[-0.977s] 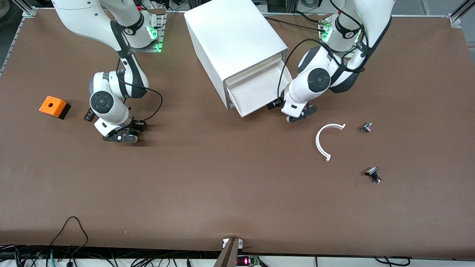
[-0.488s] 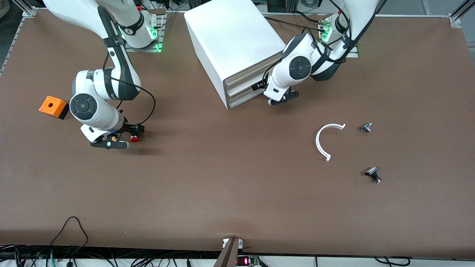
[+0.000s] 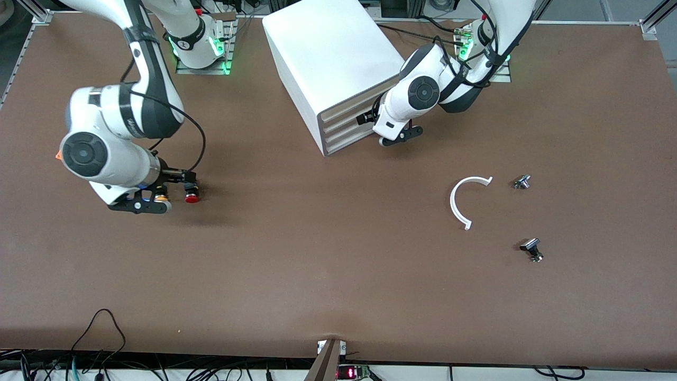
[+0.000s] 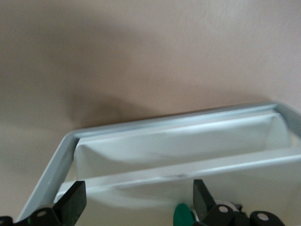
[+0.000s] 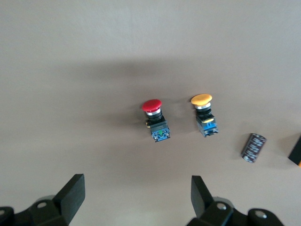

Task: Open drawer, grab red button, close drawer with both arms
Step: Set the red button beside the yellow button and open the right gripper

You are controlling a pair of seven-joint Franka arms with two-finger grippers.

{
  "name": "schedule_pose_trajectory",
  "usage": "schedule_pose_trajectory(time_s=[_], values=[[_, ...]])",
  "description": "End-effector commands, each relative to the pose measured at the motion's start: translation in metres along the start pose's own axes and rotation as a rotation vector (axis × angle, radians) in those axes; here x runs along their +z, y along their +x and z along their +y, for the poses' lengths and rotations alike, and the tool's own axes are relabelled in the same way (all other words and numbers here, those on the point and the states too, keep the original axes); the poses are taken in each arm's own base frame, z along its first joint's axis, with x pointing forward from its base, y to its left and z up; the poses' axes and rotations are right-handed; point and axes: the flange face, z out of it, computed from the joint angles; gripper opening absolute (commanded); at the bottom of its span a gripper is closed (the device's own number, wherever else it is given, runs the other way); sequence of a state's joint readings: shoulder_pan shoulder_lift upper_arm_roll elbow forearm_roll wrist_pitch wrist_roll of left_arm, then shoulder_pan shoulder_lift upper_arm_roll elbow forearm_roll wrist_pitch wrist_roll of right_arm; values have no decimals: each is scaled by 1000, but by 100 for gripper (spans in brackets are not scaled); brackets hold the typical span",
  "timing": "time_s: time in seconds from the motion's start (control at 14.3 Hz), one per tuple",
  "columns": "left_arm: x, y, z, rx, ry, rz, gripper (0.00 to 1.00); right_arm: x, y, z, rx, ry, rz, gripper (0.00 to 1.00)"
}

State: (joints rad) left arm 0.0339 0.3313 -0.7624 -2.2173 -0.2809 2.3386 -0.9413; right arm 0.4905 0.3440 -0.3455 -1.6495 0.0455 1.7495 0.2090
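The red-capped button (image 3: 191, 198) lies on the brown table toward the right arm's end, and in the right wrist view (image 5: 155, 118) it lies free beside the orange-yellow-capped button (image 5: 204, 115). My right gripper (image 3: 144, 204) hangs open and empty above the two buttons, touching neither (image 5: 136, 194). The white cabinet (image 3: 333, 58) has all its drawers pushed in. My left gripper (image 3: 394, 136) is open at the cream drawer front (image 3: 346, 126). In the left wrist view my left gripper (image 4: 136, 203) stands close against a drawer front (image 4: 188, 169).
A dark cylinder (image 5: 253, 147) and the orange box's corner (image 5: 297, 151) lie past the yellow button. A white curved strip (image 3: 461, 203) and two small metal parts (image 3: 522, 181) (image 3: 531, 248) lie toward the left arm's end.
The left arm pushed the open drawer shut into the cabinet. The right gripper left the red button on the table, rose and drew toward the right arm's end.
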Motion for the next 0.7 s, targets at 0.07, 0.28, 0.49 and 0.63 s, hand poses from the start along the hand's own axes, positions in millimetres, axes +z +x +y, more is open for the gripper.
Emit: schedule_pose_trajectory(time_s=[0.07,0.28,0.49,0.63], values=[[-80,83,-34,-149,-166,139,100,-80,5,16,37,64,105,100],[-147,141,-78,-157,-216,257,100,-109,6,61,93,91,134,100],[-215,167,-136,33,-177,337,100,-117,0,105,138,125,122,100],[-274,170,-170,148,-134,350,100,-109,-7,135,137,143,106,100]])
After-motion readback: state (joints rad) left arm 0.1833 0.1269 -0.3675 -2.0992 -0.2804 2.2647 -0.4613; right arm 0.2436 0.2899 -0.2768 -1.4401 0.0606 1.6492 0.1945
